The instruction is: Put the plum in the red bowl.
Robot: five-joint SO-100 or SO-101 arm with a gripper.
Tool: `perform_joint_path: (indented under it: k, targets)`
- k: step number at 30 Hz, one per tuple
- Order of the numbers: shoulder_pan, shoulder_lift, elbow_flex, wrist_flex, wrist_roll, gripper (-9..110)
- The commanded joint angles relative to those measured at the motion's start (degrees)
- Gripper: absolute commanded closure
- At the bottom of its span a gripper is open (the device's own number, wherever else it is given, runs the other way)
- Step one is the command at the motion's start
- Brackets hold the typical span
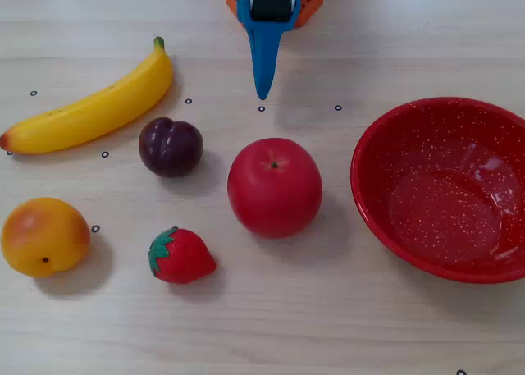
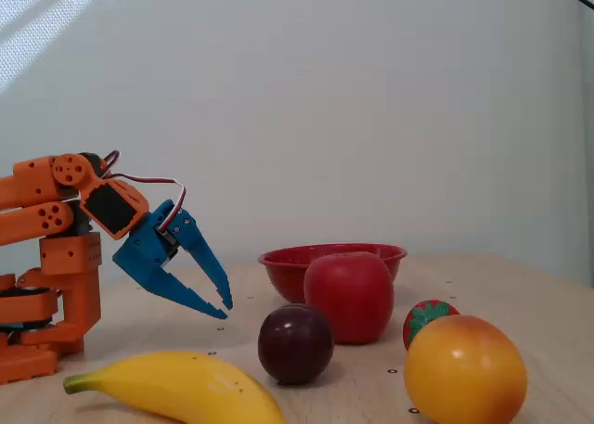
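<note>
The plum (image 1: 171, 147) is a small glossy dark purple fruit with a crease. It lies on the table left of the red apple, and it also shows in the other fixed view (image 2: 295, 343). The red bowl (image 1: 373, 170) with white speckles stands empty at the right; in the side-on fixed view it (image 2: 278, 264) sits behind the apple. My blue gripper (image 1: 262, 92) hangs above the table behind the fruits, its tips together and empty (image 2: 225, 308). It is well clear of the plum.
A large red apple (image 1: 274, 188) sits between the plum and the bowl. A yellow banana (image 1: 94, 108) lies at the left. An orange peach-like fruit (image 1: 43, 235) and a strawberry (image 1: 180, 256) lie nearer the front. The orange arm base (image 2: 56, 294) stands at the back.
</note>
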Motion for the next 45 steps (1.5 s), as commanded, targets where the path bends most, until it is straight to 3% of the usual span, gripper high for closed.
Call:
perform_joint_path:
  k: [1,13,24,30,34,45]
  targets:
    - [0.4,0.6,-0.1,-1.1,-20.3,101]
    - [0.4,-2.6,-1.1,-5.3,-19.5,101]
    - [-1.3,-25.0,-23.9,-5.4,-19.1,101]
    - [-4.4,-36.1,-36.9,-2.5,-10.5,101]
    - [-7.2,-45.8,-49.6,6.1,-9.1,100]
    - [-16.0,-74.9,-88.1,40.7,-10.1,68]
